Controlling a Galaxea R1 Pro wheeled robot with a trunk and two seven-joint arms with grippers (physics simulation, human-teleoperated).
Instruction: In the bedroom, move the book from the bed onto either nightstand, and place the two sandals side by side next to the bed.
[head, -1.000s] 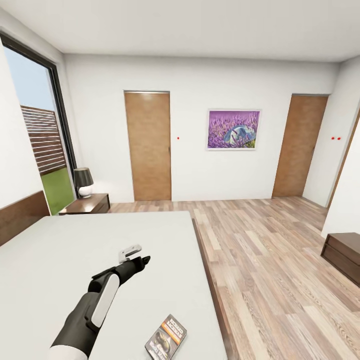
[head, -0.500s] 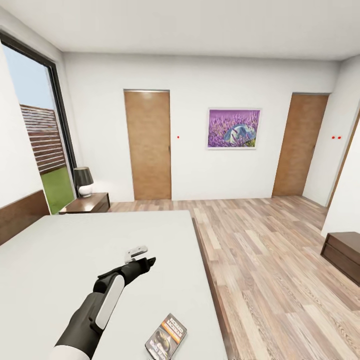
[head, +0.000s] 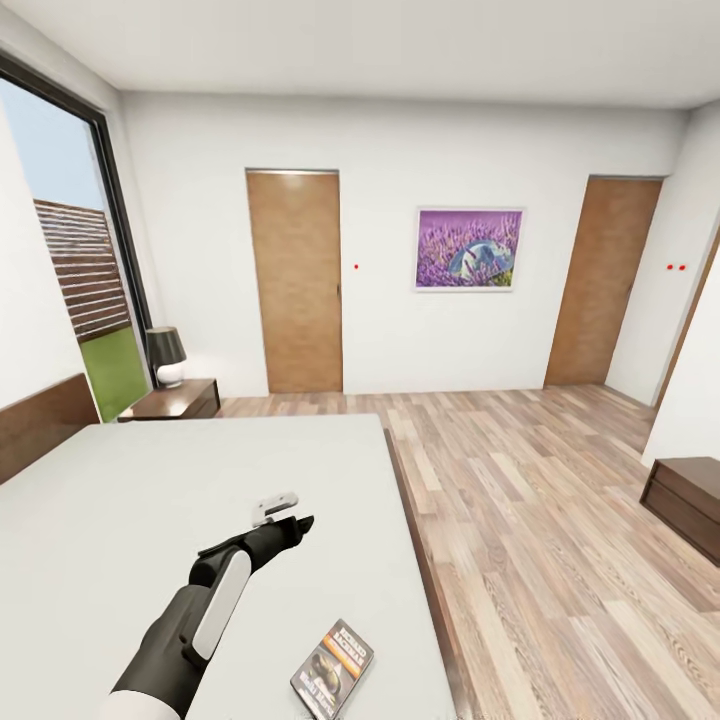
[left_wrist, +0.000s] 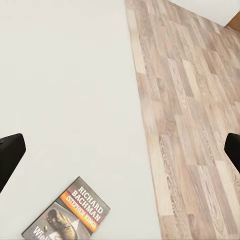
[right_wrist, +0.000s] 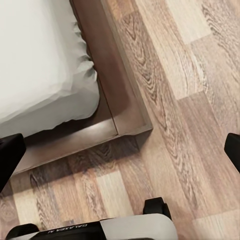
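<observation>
The book (head: 332, 668) is seen nearest, lying flat on the bed (head: 120, 500) close to its floor-side edge. The left gripper (head: 290, 518) is held above the mattress, beyond the book and apart from it; in the left wrist view its jaws are spread wide and hold nothing, with the book (left_wrist: 67, 214) below and between the two dark fingertips (left_wrist: 10, 155). In the right wrist view the right gripper (right_wrist: 120, 150) is likewise spread and empty, above the bed frame's corner (right_wrist: 132, 125) and the plank floor (right_wrist: 200, 100).

The step in hand is judged to be the reach for the book. It is best done if the wrist is drawn back over the cover and lowered squarely, and if the thin paperback is slid toward the mattress edge so that one finger can be passed beneath it. Slipping is to be expected from a flat pinch.

On the cover, "RICHARD BACHMAN" and "STEPHEN KING" can be read; the lower lettering is cut off.

Farther off, the nightstand (head: 175, 400) with a lamp (head: 166, 356) is shown beside the headboard, then two doors (head: 295, 282) and a purple painting (head: 470, 249).
</observation>
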